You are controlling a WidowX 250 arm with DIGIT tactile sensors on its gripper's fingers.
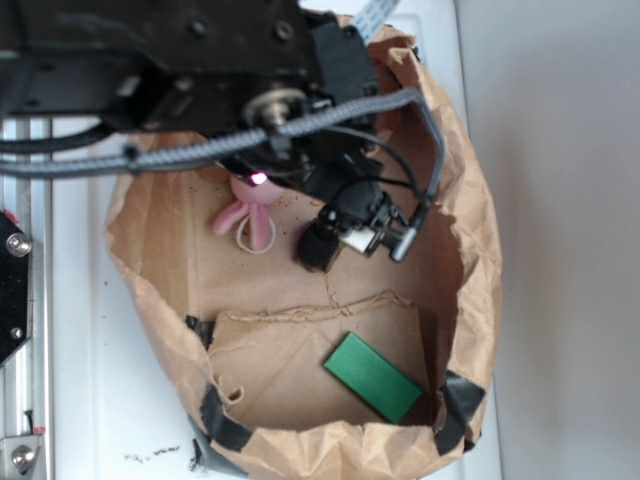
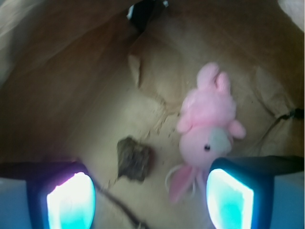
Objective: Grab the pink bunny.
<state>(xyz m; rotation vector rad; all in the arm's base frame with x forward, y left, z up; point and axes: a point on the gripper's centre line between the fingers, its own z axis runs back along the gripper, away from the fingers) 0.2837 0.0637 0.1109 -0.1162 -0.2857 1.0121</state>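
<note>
The pink bunny (image 2: 206, 130) lies on the brown paper floor of a bag, head toward the camera, its ears and white ring reaching down beside my right fingertip (image 2: 228, 200). My gripper (image 2: 150, 200) is open, its two glowing pads wide apart and the bunny's ears and ring, a brown lump and a thin dark cord between them. The bunny is right of centre, close to the right pad and apart from the left pad (image 2: 70, 202). In the exterior view the bunny (image 1: 248, 215) shows partly under the black arm (image 1: 200, 60), with a black fingertip showing to the right.
A brown lumpy object (image 2: 135, 159) lies on the bag floor left of the bunny. A flat green block (image 1: 372, 377) rests near the bag's front right. The tall crumpled walls of the paper bag (image 1: 482, 250) enclose everything. A thin dark cord (image 2: 119, 205) crosses the floor between the pads.
</note>
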